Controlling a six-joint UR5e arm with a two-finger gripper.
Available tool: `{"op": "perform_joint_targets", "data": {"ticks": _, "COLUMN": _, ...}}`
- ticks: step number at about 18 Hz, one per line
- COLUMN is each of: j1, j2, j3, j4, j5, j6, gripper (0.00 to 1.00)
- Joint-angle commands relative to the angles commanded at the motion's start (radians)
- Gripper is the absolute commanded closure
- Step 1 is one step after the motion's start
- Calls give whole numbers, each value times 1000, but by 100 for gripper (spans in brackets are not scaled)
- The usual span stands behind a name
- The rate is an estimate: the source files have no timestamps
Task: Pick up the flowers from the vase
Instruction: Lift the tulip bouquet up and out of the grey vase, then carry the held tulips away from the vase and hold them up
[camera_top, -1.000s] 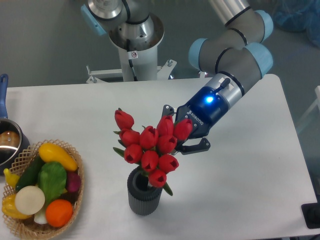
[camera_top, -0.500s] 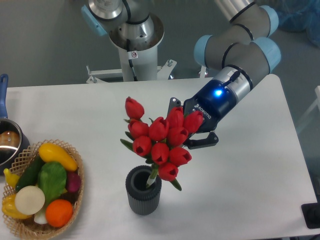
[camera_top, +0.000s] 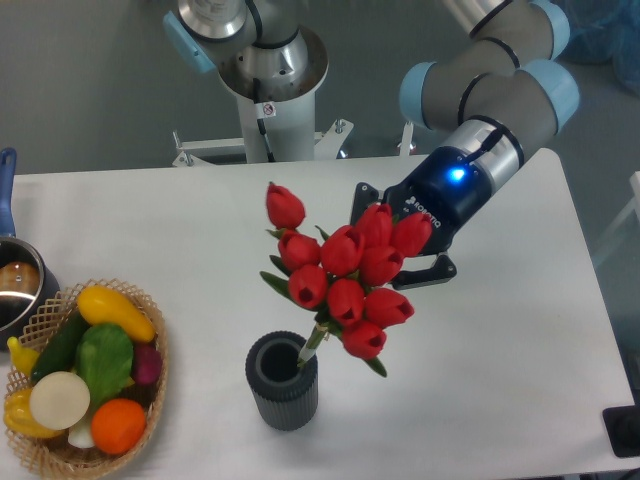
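Note:
The flowers (camera_top: 345, 275) are a bunch of red closed tulip buds with green stems, held up and to the right of the vase. My gripper (camera_top: 395, 245) is shut on the flowers from the right, its fingers mostly hidden behind the buds. The vase (camera_top: 284, 381) is a short dark grey ribbed cylinder standing upright near the table's front edge. The lower stem ends still reach into the vase's mouth at its right rim.
A woven basket (camera_top: 150, 400) of fruit and vegetables stands at the front left. A metal pot (camera_top: 15, 285) with a blue handle sits at the left edge. The robot base (camera_top: 265, 90) stands behind the table.
My gripper has moved up and to the right with the flowers, drawing the stems mostly out of the vase. The vase has stayed in place.

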Motion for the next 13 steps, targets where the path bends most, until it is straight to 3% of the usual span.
{"op": "perform_joint_targets", "data": {"ticks": 3, "j1": 31, "j2": -9, "j3": 43, "j4": -2, "j5": 31, "j6": 23, "gripper": 87}}
{"op": "perform_joint_targets", "data": {"ticks": 8, "j1": 104, "j2": 18, "j3": 58, "j4": -3, "j5": 283, "j6": 138, "gripper": 87}}
{"op": "perform_joint_targets", "data": {"ticks": 13, "j1": 123, "j2": 18, "j3": 61, "j4": -3, "j5": 454, "j6": 152, "gripper": 86}}
